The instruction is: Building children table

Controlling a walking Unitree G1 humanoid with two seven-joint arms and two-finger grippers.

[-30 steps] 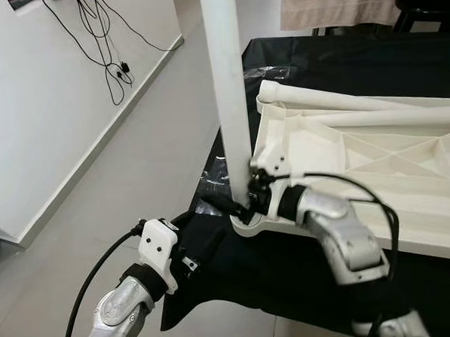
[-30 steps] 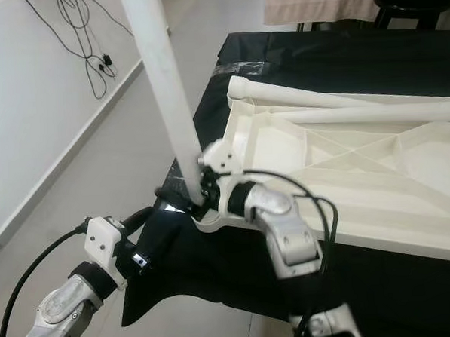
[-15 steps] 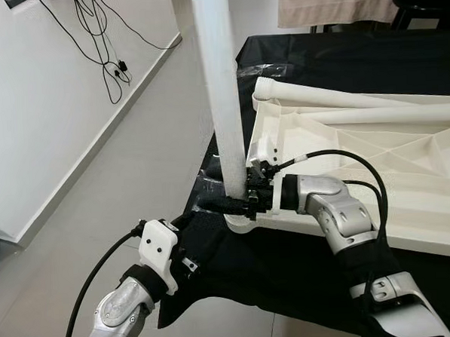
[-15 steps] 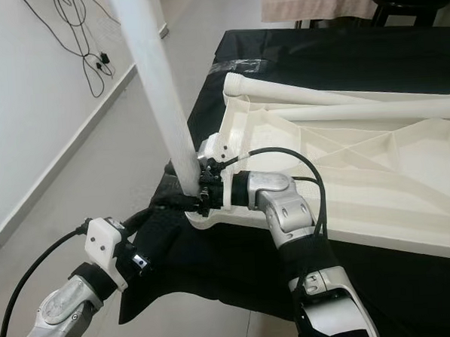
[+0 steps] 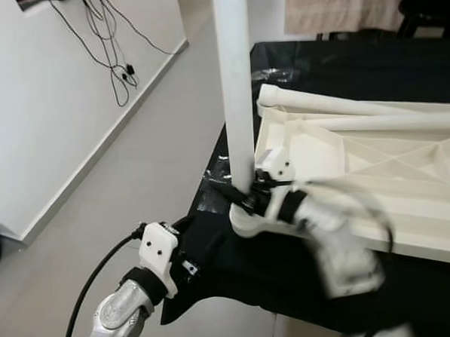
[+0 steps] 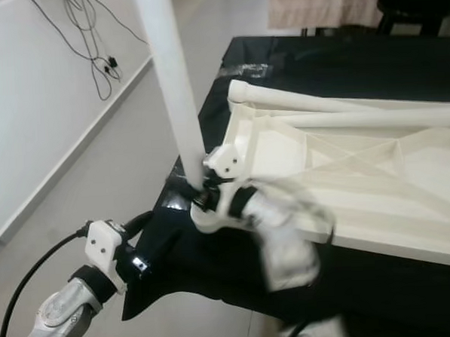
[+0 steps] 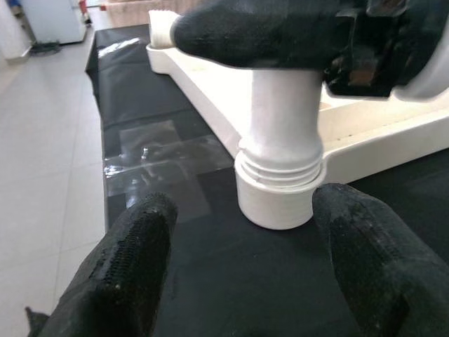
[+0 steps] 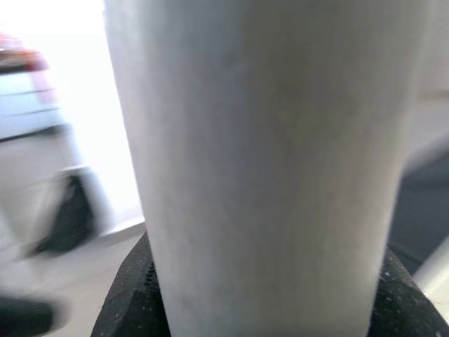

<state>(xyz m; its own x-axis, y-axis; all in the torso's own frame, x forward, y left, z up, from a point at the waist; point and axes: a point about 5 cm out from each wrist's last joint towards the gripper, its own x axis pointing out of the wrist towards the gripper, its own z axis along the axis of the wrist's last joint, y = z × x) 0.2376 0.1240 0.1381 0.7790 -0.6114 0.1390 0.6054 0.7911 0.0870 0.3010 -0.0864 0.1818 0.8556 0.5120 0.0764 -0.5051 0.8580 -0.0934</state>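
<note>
A white table leg stands upright in the corner socket of the upside-down white tabletop. My right gripper is shut on the leg just above the socket; its arm is blurred. In the right wrist view the leg sits between the black pads. My left gripper hovers low at the table's near corner, open. In the left wrist view its fingers stand apart, short of the threaded socket collar.
Two more white legs lie on the tabletop's far side. A black cloth covers the work table, whose left edge drops to grey floor tiles. Cables hang on the white wall at left.
The leg has gone from leaning left to standing straight. My right arm has twisted a little around the leg and is blurred now. The left arm has stayed put.
</note>
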